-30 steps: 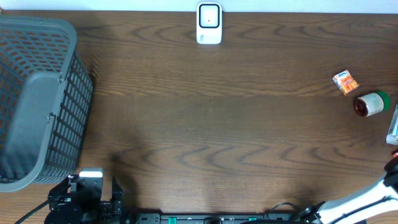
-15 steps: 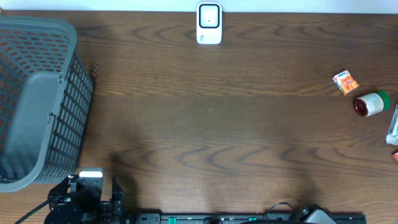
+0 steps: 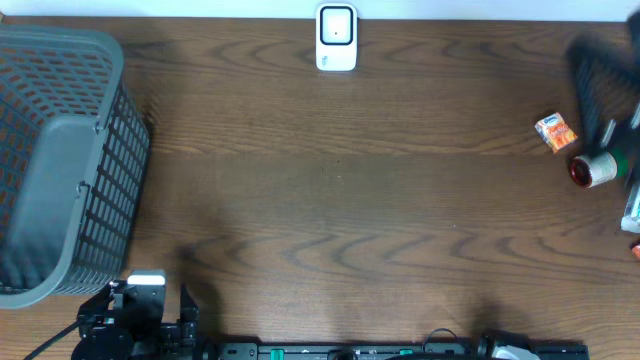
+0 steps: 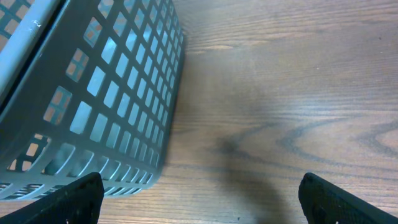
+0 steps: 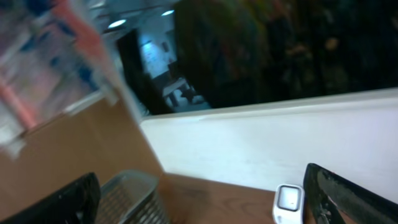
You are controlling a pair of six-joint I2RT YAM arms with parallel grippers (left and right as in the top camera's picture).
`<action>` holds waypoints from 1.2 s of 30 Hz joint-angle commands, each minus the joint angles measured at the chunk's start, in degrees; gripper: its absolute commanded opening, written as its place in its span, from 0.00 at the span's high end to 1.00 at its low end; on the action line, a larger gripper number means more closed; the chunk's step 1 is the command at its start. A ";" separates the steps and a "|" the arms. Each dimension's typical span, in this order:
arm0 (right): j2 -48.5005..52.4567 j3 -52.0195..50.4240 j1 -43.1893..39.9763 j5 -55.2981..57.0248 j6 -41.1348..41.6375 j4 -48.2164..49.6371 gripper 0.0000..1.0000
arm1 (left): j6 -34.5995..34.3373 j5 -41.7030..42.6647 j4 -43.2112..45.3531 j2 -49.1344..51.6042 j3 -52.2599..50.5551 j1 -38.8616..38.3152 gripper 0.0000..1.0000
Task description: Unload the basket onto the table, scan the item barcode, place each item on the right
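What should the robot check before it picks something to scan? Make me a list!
1. Left gripper open, empty: ok.
2. Right gripper open, empty: ok.
3. Scanner unblocked: ok.
4. Packet and bottle lying loose: ok.
5. Barcodes facing up: cannot tell.
6. Right arm steady: not ok, blurred above the bottle.

a dark wooden table (image 3: 330, 200) carries a grey mesh basket (image 3: 115, 190) at its left edge, a white scanner (image 3: 336, 38) at top centre and, at the right, a small orange packet (image 3: 555, 131) near a green-capped bottle (image 3: 595, 168), the right arm (image 3: 592, 85) a dark blur above them, the left arm (image 3: 130, 318) at bottom left
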 commanded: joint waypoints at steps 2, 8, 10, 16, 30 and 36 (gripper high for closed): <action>-10.01 -4.20 7.56 11.50 -10.86 -1.66 0.01 | -0.11 0.68 2.08 -0.20 0.24 -0.28 0.01; -21.90 -16.92 9.81 11.21 -11.21 7.02 0.01 | -5.97 18.49 25.22 -0.20 0.24 -0.28 0.01; -24.30 -19.89 9.81 11.50 -11.23 9.29 0.01 | -5.86 19.04 30.45 -0.02 0.11 -0.28 0.01; -30.47 -26.58 9.81 11.23 -12.44 15.06 0.01 | -0.07 18.29 46.36 3.32 -0.35 -0.28 0.01; -40.65 -32.37 9.22 12.92 -11.56 20.74 0.01 | 2.23 1.31 70.69 14.78 -0.28 -1.44 0.01; -40.65 -32.87 8.79 19.74 -11.17 19.63 0.01 | 6.12 -0.20 63.89 14.64 -0.15 -1.42 0.01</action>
